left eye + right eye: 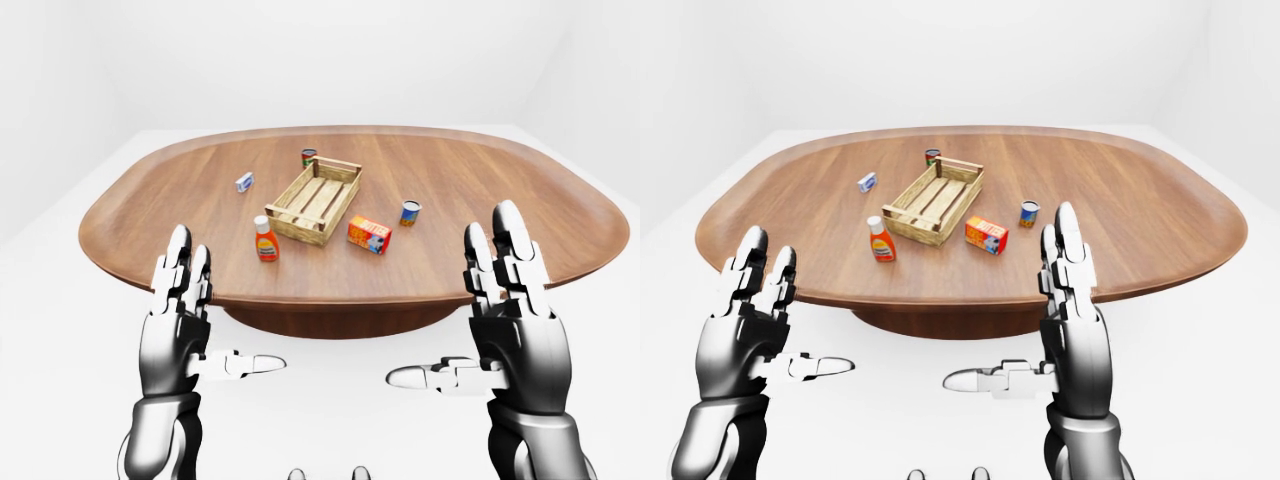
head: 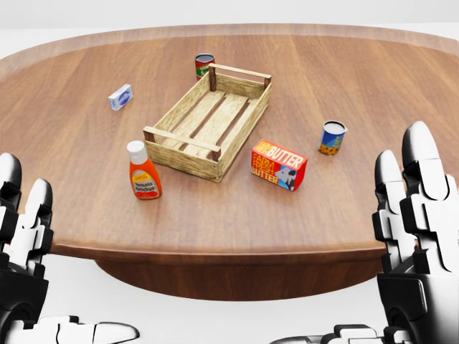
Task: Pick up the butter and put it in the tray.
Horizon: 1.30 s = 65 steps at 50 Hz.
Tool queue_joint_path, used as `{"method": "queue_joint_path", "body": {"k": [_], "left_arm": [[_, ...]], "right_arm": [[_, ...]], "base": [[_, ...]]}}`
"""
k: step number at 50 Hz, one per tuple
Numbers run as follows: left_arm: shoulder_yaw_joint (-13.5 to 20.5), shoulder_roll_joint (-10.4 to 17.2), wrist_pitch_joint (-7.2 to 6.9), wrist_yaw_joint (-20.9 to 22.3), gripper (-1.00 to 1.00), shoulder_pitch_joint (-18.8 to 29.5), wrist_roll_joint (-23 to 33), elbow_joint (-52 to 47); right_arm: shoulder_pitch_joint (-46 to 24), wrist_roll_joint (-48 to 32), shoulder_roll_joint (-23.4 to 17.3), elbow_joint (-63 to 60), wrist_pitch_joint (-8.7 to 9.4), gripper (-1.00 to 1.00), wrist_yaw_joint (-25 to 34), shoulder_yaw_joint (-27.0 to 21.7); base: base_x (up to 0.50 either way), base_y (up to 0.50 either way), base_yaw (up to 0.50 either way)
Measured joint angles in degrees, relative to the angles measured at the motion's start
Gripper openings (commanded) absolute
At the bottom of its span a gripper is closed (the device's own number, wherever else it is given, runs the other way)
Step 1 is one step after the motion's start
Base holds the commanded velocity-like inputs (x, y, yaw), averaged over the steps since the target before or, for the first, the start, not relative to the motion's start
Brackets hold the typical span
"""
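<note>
The butter (image 2: 279, 165) lies on the wooden table (image 2: 344, 208), a red and orange box with its printed face turned up and toward the camera. In the head view it sits just beside the lower right corner of the tray (image 2: 209, 120), close to it but not touching. The tray is a slatted wooden crate set at a slant, and nothing is inside it.

A ketchup bottle (image 2: 143, 170) stands upright near the tray's lower left corner. A blue can (image 2: 332, 137) stands to the right of the butter, a little higher in the head view. A red and green can (image 2: 204, 67) stands at the tray's top corner, partly hidden by the corner post. A small blue and white box (image 2: 120, 97) lies well apart to the upper left.

Both hands are held up below the table's near edge, well short of the butter. The left hand (image 1: 183, 320) shows its 2 upper fingers (image 1: 178, 268) straight and pointing up, with the thumb stretched sideways toward the middle. The right hand (image 1: 515, 320) is posed the same way, fingers straight and spread, thumb reaching toward the left. Neither hand holds anything.

The table is a broad oval on a dark central base, and the floor (image 1: 330, 420) around it is plain white.
</note>
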State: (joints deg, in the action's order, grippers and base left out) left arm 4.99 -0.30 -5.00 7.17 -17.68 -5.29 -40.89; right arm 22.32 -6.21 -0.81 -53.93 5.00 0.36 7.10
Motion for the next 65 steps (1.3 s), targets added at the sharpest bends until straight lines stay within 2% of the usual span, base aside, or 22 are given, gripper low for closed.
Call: {"method": "queue_joint_path", "body": {"k": [15, 27, 65], "left_arm": [[0.13, 0.05, 0.00, -0.05, 1.00, 0.15, -0.09, 0.05], [0.23, 0.16, 0.00, -0.15, 1.00, 0.10, -0.07, 0.15], [0.05, 0.00, 0.00, -0.21, 1.00, -0.04, -0.05, -0.09]], "right_arm": [[-0.15, 0.35, 0.06, -0.01, 0.00, 1.00, -0.40, 0.13], [-0.83, 1.90, 0.58, -0.44, 0.00, 1.00, -1.99, -0.52], [-0.12, 2.16, 0.30, -1.60, 0.00, 1.00, -2.12, -0.24]], "base": [[0.00, 0.50, 0.00], [0.01, 0.00, 0.00], [0.49, 0.00, 0.00]]}}
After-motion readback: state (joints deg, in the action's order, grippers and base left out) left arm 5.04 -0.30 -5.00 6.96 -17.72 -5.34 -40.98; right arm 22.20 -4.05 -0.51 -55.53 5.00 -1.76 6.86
